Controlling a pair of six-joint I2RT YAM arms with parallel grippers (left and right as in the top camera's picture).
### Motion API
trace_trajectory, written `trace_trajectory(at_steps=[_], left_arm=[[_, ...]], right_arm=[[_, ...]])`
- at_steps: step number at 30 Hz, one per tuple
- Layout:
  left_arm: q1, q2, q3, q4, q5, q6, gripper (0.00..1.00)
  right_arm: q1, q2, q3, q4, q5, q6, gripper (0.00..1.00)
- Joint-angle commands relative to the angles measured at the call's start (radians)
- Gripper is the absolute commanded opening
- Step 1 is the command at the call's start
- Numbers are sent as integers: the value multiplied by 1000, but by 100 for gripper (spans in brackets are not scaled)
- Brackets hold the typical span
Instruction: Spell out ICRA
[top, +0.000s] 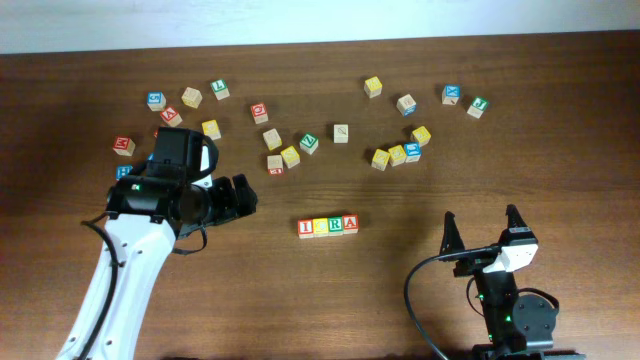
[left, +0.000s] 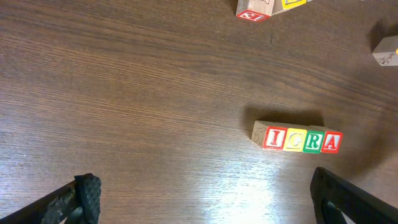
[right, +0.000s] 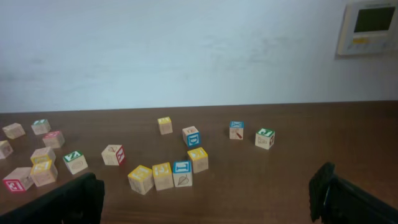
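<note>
A row of letter blocks (top: 327, 226) lies at the table's middle, reading I, C, R, A, touching side by side. It shows in the left wrist view (left: 302, 140) with red, yellow, green and red faces. My left gripper (top: 240, 196) is open and empty, left of the row and apart from it; its fingertips frame bare wood (left: 205, 199). My right gripper (top: 481, 227) is open and empty at the front right, away from the row; the row is out of its wrist view (right: 205, 199).
Several loose letter blocks are scattered across the far half of the table, with a cluster at the left (top: 190, 97), several in the middle (top: 290, 155) and several at the right (top: 398, 154). The table's far edge meets a white wall (right: 186, 50).
</note>
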Motion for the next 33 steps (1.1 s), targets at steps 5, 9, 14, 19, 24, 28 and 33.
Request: trace_trajectory(at_steps=[5, 9, 14, 19, 24, 28, 33], left_arm=[[6, -3, 11, -1, -7, 9, 99], [6, -3, 11, -1, -7, 9, 99], [6, -3, 11, -1, -7, 9, 99], [6, -3, 11, -1, -7, 9, 99], [6, -3, 11, -1, -7, 9, 99], [6, -3, 11, -1, -7, 9, 99], [6, -3, 11, -1, -7, 9, 99]], right_arm=[[-7, -11, -5, -83, -16, -73, 98], [-7, -10, -5, -80, -16, -83, 98], [-7, -11, -5, -80, -15, -84, 98], [-7, -11, -5, -87, 20, -78, 98], [-7, -11, -5, -91, 60, -4, 98], [-7, -11, -5, -92, 60, -5, 98], [-4, -11, -5, -92, 55, -29, 98]])
